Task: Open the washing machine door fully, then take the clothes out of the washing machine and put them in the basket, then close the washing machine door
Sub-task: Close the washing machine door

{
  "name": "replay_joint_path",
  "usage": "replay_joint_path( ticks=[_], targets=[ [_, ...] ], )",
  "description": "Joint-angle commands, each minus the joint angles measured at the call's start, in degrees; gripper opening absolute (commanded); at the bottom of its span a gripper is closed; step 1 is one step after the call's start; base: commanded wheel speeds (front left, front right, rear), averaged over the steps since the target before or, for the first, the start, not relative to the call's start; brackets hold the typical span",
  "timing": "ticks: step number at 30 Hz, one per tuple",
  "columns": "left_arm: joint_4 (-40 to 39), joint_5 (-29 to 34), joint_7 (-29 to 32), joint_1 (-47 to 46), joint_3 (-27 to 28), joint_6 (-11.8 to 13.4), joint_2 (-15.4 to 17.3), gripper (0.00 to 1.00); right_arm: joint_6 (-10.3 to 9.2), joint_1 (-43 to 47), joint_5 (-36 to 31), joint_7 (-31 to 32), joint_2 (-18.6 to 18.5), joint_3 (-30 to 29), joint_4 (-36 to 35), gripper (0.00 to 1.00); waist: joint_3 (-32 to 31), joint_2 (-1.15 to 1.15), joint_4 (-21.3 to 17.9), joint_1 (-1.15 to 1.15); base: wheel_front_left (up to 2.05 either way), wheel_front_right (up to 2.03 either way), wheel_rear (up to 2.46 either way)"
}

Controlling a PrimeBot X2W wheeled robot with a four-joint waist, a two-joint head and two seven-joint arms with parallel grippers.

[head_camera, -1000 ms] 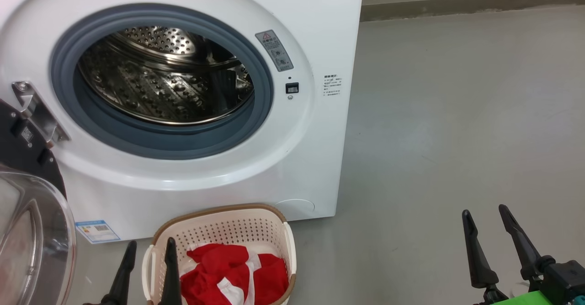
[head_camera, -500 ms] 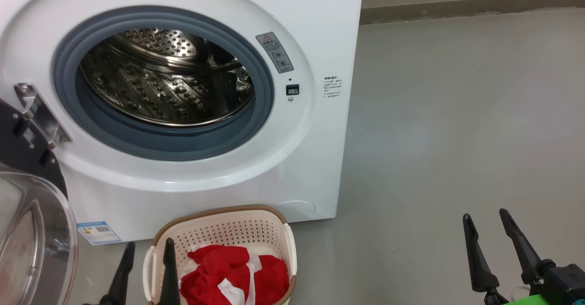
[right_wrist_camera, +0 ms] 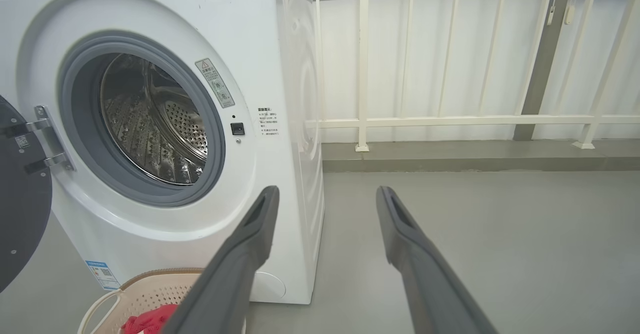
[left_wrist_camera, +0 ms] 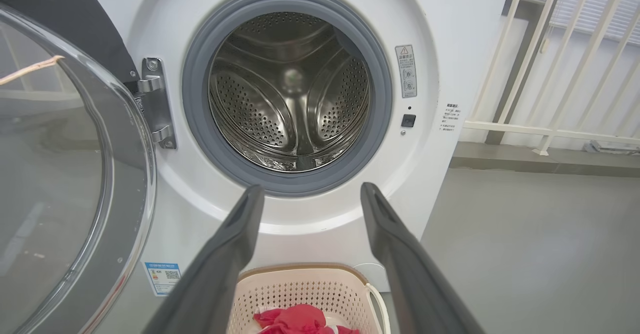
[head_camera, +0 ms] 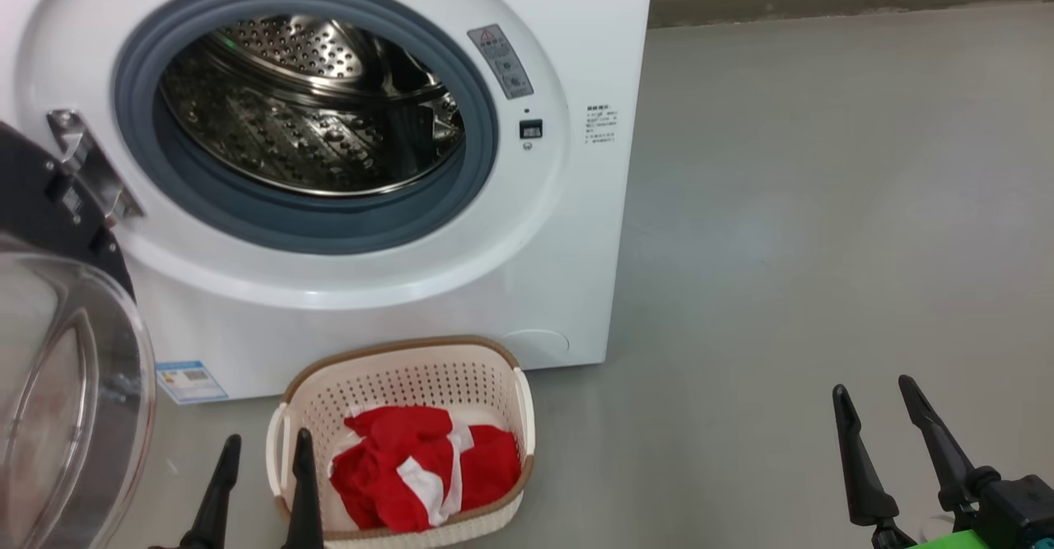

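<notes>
Left hand (head_camera: 267, 440) & right hand (head_camera: 873, 386) both wide open, holding nothing. Clothes (head_camera: 424, 475) already in the basket (head_camera: 395, 350), drum looks empty imo. Only step left: push the washing machine door (head_camera: 74, 384) shut, prob w/ left hand.

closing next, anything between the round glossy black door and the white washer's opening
Nothing visible does: the steel drum mouth is bare, and the red clothes lie in the cream perforated basket below it.

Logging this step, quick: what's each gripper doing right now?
Left gripper: open, holding nothing.
Right gripper: open, holding nothing.
</notes>
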Motion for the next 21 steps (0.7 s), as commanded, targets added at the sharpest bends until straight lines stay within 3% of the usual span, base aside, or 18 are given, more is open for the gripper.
replay_joint_path(
  ticks=[1,12,21],
  targets=[
    [-1.4,0.5,-0.5,-1.4,2.0,-0.3,0.4,1.0,0.35,-1.2,-0.7,-0.4,-0.9,1.4,-1.6,1.0,0.1,0.0,0.1,0.0,-1.96,1.96,0.0],
    [-1.5,0.4,-0.5,-1.5,1.0,-2.3,0.4,1.0,0.35,-1.4,-0.6,-0.4,-0.9,1.4,-1.6,1.0,0.3,0.0,0.3,0.0,-1.13,1.13,0.0],
    [-1.3,1.2,-0.5,-1.8,1.2,-0.7,0.4,1.0,0.35,-1.5,-0.5,-0.4,-0.9,1.4,-1.6,1.0,0.3,0.0,0.4,0.0,-0.06,0.06,0.0]
  ],
)
